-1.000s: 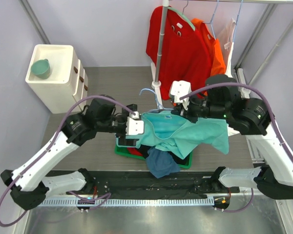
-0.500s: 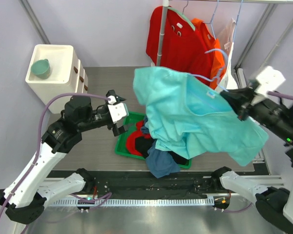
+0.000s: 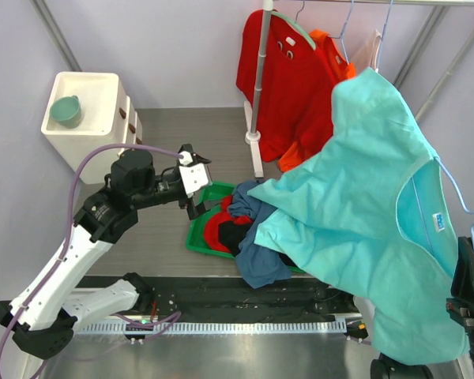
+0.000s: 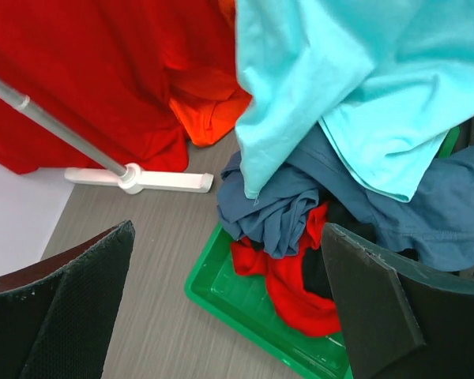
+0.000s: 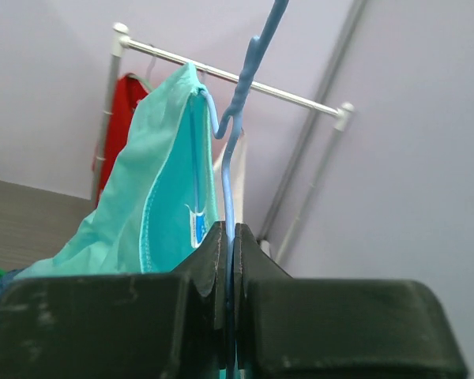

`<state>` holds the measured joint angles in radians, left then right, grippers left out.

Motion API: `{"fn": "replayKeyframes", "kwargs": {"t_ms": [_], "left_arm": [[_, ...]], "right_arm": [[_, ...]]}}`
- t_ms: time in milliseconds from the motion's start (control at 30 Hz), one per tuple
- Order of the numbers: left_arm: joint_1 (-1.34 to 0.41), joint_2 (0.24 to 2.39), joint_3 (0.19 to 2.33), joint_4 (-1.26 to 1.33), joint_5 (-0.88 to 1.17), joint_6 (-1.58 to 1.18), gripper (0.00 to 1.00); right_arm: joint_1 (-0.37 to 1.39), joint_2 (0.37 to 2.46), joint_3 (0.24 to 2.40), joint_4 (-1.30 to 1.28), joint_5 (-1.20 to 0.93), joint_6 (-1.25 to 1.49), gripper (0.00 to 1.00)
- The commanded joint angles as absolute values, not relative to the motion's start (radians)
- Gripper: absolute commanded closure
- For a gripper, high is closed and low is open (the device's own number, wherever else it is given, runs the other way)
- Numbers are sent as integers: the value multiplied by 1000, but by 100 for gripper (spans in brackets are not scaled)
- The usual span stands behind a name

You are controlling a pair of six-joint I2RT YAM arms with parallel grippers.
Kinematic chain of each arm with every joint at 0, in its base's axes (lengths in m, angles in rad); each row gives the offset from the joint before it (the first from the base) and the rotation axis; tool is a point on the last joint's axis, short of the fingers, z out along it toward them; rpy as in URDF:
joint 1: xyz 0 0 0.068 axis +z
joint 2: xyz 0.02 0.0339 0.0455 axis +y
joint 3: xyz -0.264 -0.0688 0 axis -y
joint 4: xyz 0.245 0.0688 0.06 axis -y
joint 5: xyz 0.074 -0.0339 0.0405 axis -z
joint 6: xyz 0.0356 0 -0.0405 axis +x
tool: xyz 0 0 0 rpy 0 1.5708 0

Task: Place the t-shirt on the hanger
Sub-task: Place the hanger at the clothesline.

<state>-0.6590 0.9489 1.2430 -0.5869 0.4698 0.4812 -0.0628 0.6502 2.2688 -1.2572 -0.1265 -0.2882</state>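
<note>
At the right edge of the top view, the t-shirt (image 3: 363, 213) hangs high and close to the camera, well above the table, with its collar and white label turned toward us. The hanger (image 5: 231, 166) runs as a thin blue wire out of the collar. The right gripper (image 5: 227, 237) has its jaws pressed together on that wire just below the hook. We cannot tell whether both shoulders of the shirt sit on the hanger's arms, because the cloth hides them.

The left gripper (image 4: 227, 233) hovers over the green tray (image 3: 196, 241) with its jaws spread wide and nothing between them. In its wrist view, the shirt's lower edge drapes onto the blue garment (image 4: 276, 209) heaped in the tray, and the two seem to touch.

We judge that contact to be the first risk. If the shirt rises further, its hem could catch on the heap and pull the shirt sideways on the wire. The second risk is the grip. A slim round wire pinched at one spot can turn between the jaws, and the weight of the hanging cloth would tip the hanger. The shirt could then slide off one arm. The red shirt (image 3: 288, 71) and the rail pole (image 3: 258, 71) stand near the raised cloth, so a wide swing toward them could snag a sleeve.
</note>
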Motion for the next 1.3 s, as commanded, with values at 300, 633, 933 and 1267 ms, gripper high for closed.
{"fn": "replayKeyframes", "kwargs": {"t_ms": [300, 633, 933, 1267], "left_arm": [[-657, 946, 1170, -476, 561, 462, 0], [-657, 977, 1169, -474, 623, 373, 0], [-657, 986, 1189, -502, 670, 302, 0], [-657, 966, 1177, -492, 681, 262, 0]], "right_arm": [[-446, 713, 2335, -1318, 231, -359, 99], [-362, 897, 2183, -1207, 365, -307, 99], [-137, 1166, 2206, -893, 436, -489, 99], [-285, 1505, 2394, -658, 100, -496, 99]]}}
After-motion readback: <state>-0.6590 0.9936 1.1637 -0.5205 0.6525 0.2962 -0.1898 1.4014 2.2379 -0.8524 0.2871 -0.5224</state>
